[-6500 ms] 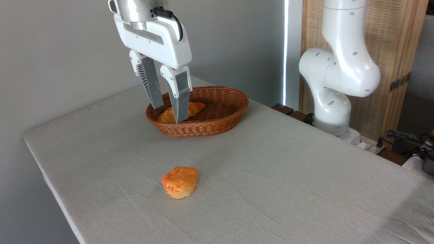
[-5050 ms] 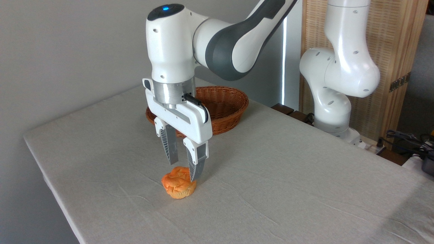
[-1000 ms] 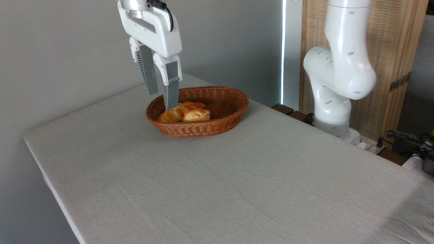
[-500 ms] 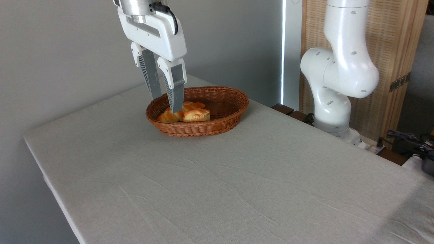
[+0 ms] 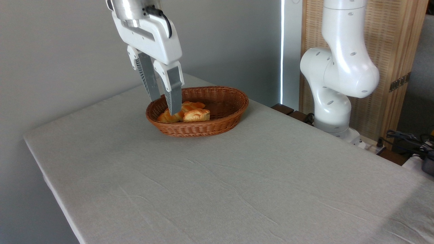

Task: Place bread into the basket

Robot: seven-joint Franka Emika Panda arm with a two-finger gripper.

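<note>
The pincer (image 5: pixel 165 105) was seen hanging above the left end of the basket (image 5: pixel 217 126), its 2 grey fingers (image 5: pixel 173 91) spread apart and nothing held between them. The tips were well above the rim, with the nearer finger crossing in front of the basket's contents. The basket stood on the far part of the cloth-covered tabletop (image 5: pixel 237 189), left of the white arm base (image 5: pixel 334 112). Inside it, the bread (image 5: pixel 196 115) was lying on its side, apparently, against the near wall, with its paler ribbed base turned toward the camera. Just behind it and to the left, a longer twisted golden loaf (image 5: pixel 176 112) was partly hidden by the finger.
</note>
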